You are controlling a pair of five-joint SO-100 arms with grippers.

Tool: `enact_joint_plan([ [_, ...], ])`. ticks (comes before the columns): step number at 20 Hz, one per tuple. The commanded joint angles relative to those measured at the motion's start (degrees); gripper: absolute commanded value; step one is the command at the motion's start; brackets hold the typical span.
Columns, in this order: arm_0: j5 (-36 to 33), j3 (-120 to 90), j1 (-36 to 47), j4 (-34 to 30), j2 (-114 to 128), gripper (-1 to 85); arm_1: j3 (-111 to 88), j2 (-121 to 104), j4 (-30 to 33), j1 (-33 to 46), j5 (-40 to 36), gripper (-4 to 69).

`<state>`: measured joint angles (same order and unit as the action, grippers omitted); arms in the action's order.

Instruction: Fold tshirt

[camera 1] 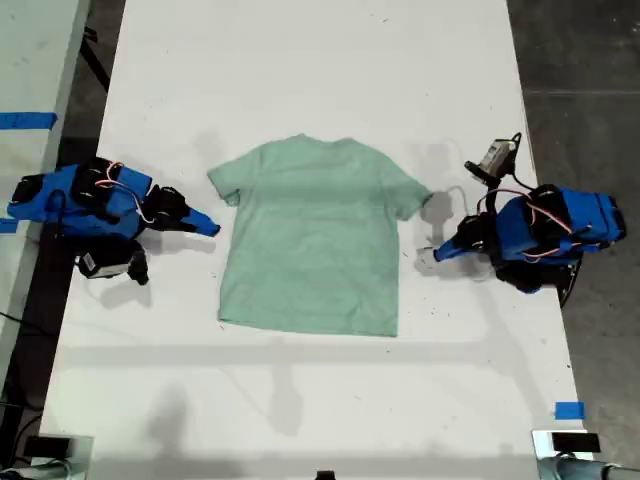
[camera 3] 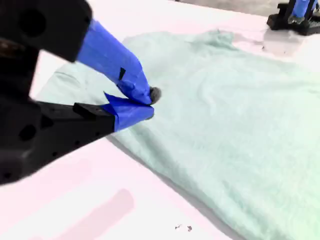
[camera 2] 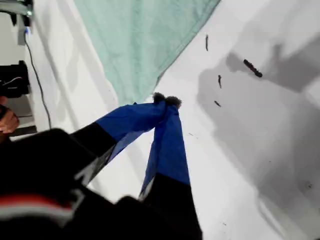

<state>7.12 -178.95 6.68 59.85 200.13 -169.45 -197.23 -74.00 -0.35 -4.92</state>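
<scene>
Pinched tip to tip, holding nothing: my first gripper (camera 2: 165, 102), blue-taped wedges just short of a corner of the tshirt (camera 1: 315, 240). Likewise closed (no cloth visibly caught) above a sleeve: my second gripper (camera 3: 147, 103). Spread flat on the white table (camera 1: 300, 60), soft, mint, faintly wrinkled.
</scene>
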Motion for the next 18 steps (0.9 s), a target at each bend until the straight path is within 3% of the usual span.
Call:
enact_joint_plan([
  [1,0.44,11.6,0.79,0.18,-8.17,0.1,13.71,13.01,-0.79,2.11,-3.69,-0.8],
  [4,-6.24,32.17,5.45,6.59,-30.23,0.1,29.62,30.15,-3.87,8.09,-12.57,-0.8],
  [10,-25.75,66.27,22.15,24.08,-63.02,0.1,54.23,51.33,-17.23,24.35,-30.94,-0.8],
  [18,-40.78,83.85,37.35,31.82,-79.1,0.1,73.21,70.93,-20.48,37.18,-47.11,-0.8],
])
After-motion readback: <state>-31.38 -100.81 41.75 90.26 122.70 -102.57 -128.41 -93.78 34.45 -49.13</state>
